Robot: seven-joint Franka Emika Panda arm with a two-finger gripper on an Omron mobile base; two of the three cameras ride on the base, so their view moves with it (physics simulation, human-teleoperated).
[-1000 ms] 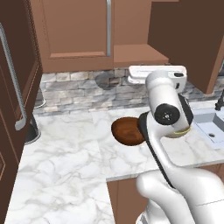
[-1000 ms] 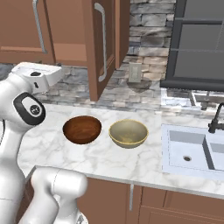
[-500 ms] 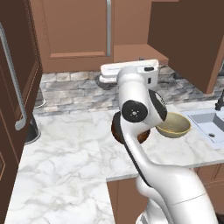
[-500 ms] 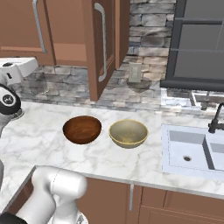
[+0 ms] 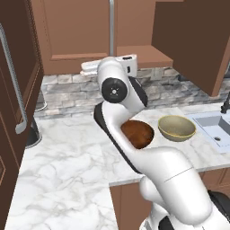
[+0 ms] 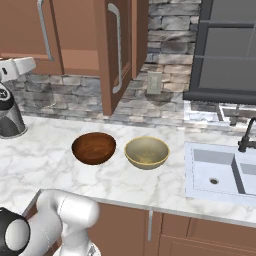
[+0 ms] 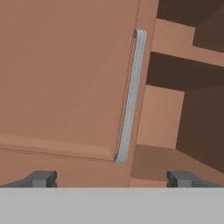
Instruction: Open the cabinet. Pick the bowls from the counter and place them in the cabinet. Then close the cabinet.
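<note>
One cabinet door point(image 6: 120, 52) is open, the pincer point(image 7: 111, 178) is wide and holds nothing, and both bowls, brown point(image 6: 94, 148) and beige point(image 6: 146, 152), wait on the counter point(image 6: 150, 185).

Wood, marble, stone and metal in the kitchen

The cabinet point(image 6: 75, 35) looks like smooth reddish-brown wood with a soft matt finish, and its handle point(image 7: 130, 96) near the middle of the hand view looks like brushed silver metal. The counter point(image 6: 165, 187) is polished white marble with grey veins. On it, the dark bowl point(image 6: 94, 148) shows glossy red-brown wood with visible grain, and at its 3 o'clock the pale bowl point(image 6: 146, 152) seems a smooth beige ceramic with little shine. The back wall point(image 6: 165, 75) is rough grey stone blocks. The sink point(image 6: 220, 172) appears smooth and white, the faucet point(image 6: 247, 136) dark and matt. The arm point(image 5: 134, 134) has glossy white plastic shells.
</note>
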